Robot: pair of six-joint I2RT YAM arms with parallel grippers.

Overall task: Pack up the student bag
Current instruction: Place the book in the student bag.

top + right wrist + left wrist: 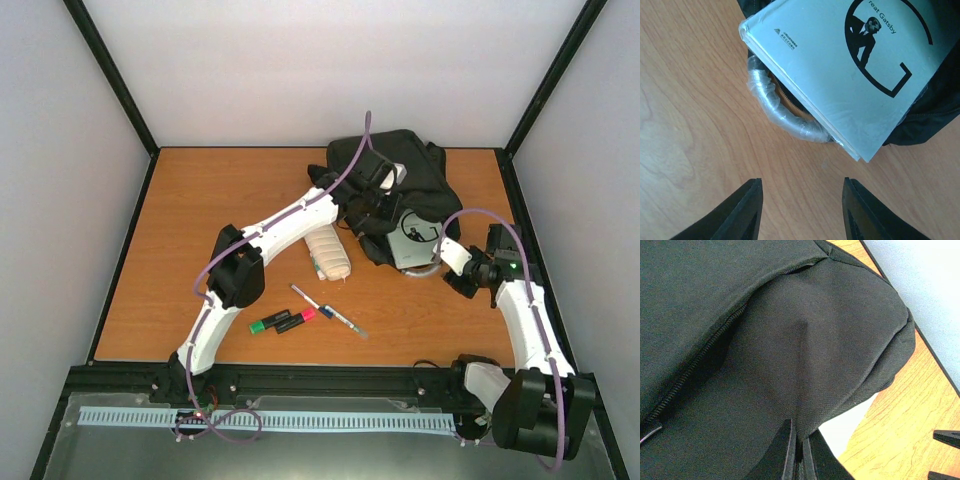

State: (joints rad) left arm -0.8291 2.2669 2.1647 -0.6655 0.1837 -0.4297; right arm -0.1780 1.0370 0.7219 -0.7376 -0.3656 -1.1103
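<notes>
The student bag (425,165) lies at the far edge of the table (200,200), right of the middle. The left pincer (797,440) pinches its cloth tight. The right pincer (802,200) is spread halfway, holding nothing

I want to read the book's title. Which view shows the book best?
Right wrist: the book fills the frame, cover print legible. Top external shows the book small, against the student bag. Left wrist shows mostly bag fabric.

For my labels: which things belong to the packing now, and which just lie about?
In hand: student bag, pinched by left gripper; book at its opening; open right gripper.
Lying about: pencil case, highlighters, pens.
</notes>
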